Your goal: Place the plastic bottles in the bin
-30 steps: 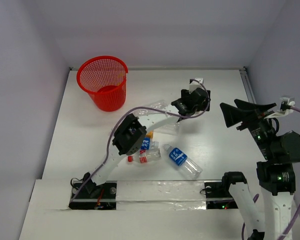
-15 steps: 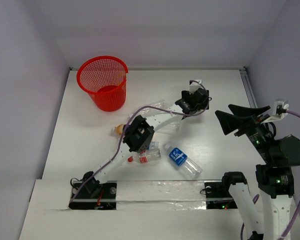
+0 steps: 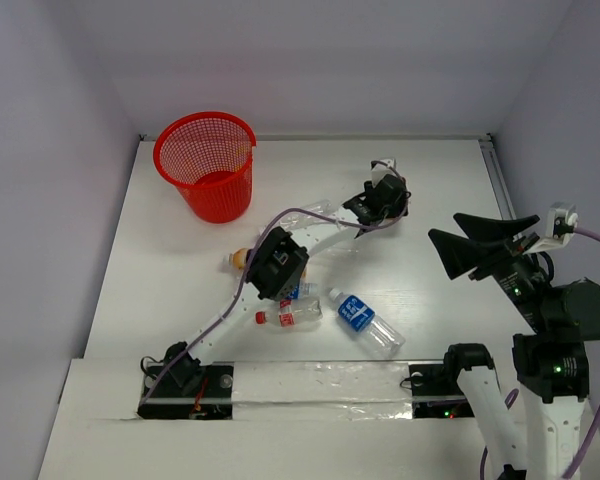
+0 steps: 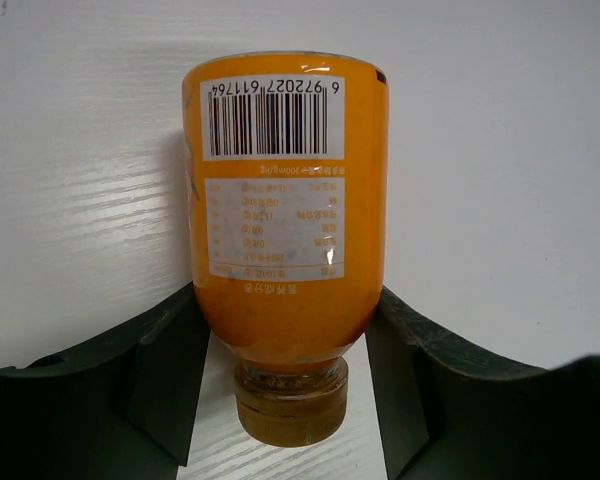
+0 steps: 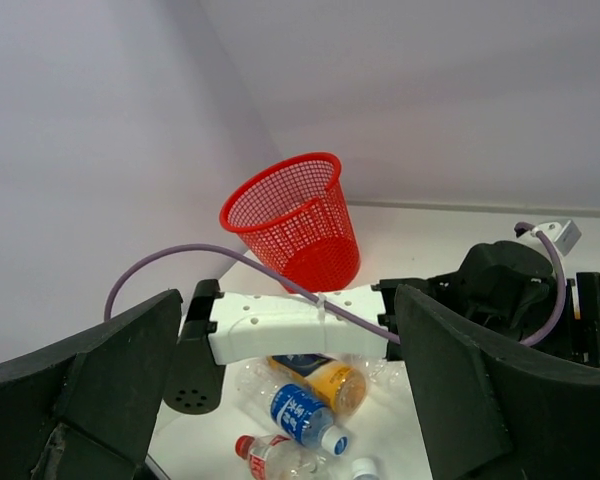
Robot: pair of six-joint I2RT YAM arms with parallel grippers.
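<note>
An orange bottle with a white barcode label lies on the white table, cap toward the camera. My left gripper is shut on it, both fingers pressed against its shoulder. From above, that gripper covers the bottle. My right gripper hangs open and raised at the right, nothing in it. The red mesh bin stands at the back left, also seen in the right wrist view. More plastic bottles lie mid-table: another orange one, a red-capped clear one, a blue-labelled one.
A clear bottle lies beside the left forearm, and a blue-labelled one sits partly under the left elbow. A purple cable arcs over that arm. Walls close the table at the back and both sides.
My left gripper's fingers have closed in on the orange bottle. The left elbow swung right, uncovering the other orange bottle. My right gripper dropped a little and shifted left.
</note>
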